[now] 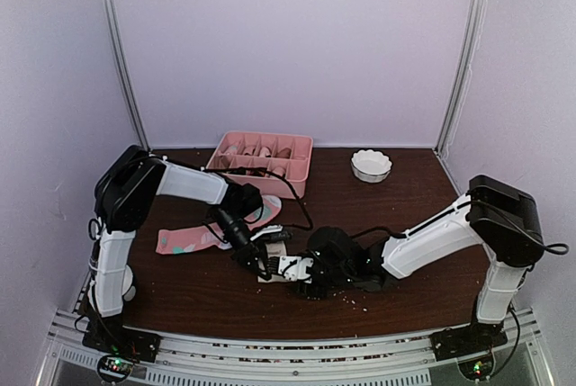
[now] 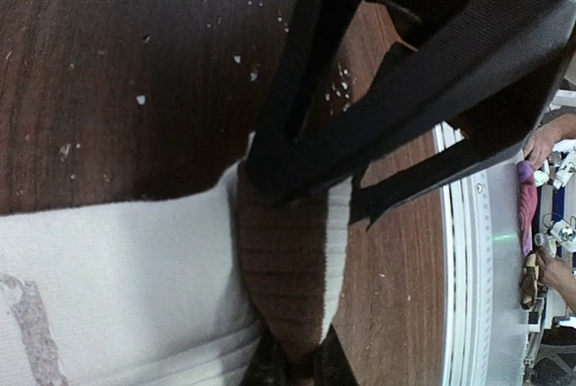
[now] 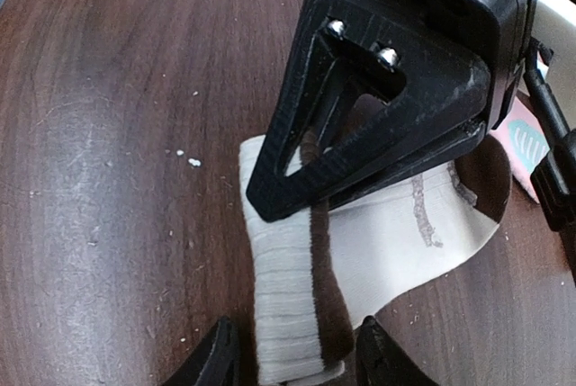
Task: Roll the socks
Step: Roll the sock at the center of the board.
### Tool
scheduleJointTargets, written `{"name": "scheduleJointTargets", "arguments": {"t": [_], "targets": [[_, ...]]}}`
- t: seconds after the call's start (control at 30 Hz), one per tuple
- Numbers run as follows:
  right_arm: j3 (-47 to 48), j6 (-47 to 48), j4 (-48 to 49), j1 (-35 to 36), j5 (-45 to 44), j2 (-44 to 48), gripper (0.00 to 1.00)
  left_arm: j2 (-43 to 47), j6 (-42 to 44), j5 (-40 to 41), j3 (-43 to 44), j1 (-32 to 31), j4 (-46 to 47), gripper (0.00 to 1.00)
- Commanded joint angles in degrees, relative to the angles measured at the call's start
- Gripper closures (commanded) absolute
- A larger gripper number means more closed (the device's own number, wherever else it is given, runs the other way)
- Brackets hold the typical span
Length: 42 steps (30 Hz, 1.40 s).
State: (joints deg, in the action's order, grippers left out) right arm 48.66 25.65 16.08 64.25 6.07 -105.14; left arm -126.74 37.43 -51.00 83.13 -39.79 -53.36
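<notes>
The cream sock (image 1: 281, 264) with dark brown ends lies at the table's middle front, its near end folded into a short roll (image 3: 288, 305). My left gripper (image 1: 267, 258) is shut on the brown cuff (image 2: 288, 269) of that fold, which the left wrist view shows pinched between the fingers (image 2: 301, 366). My right gripper (image 1: 304, 276) is open, and its two fingers straddle the rolled end (image 3: 292, 359) from the other side. The pink sock (image 1: 184, 240) with teal and white patches lies flat to the left, partly under my left arm. Its edge shows in the right wrist view (image 3: 524, 143).
A pink divided tray (image 1: 263, 159) stands at the back centre and a small white bowl (image 1: 371, 165) at the back right. White crumbs dot the dark wood table (image 3: 108, 134). The metal front rail (image 2: 486, 269) runs close by.
</notes>
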Motion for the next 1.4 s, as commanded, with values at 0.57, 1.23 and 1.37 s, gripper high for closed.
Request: {"name": "scheduleJointTargets", "arguments": {"t": [0.57, 1.23, 1.37], "targets": [[5.0, -5.63, -11.19, -2.61, 11.79, -3.41, 1.0, 0.24, 1.94, 4.59, 3.96, 2.31, -4.28, 0.65], [8.87, -21.78, -20.66, -2.38, 19.03, -5.66, 1.0, 0.16, -2.3, 6.94, 8.03, 4.54, 0.47, 0.33], [9.07, -25.65, -20.6, -2.86, 18.39, -6.74, 1.0, -3.66, -2.93, 6.93, 11.63, 4.04, 0.72, 0.34]]}}
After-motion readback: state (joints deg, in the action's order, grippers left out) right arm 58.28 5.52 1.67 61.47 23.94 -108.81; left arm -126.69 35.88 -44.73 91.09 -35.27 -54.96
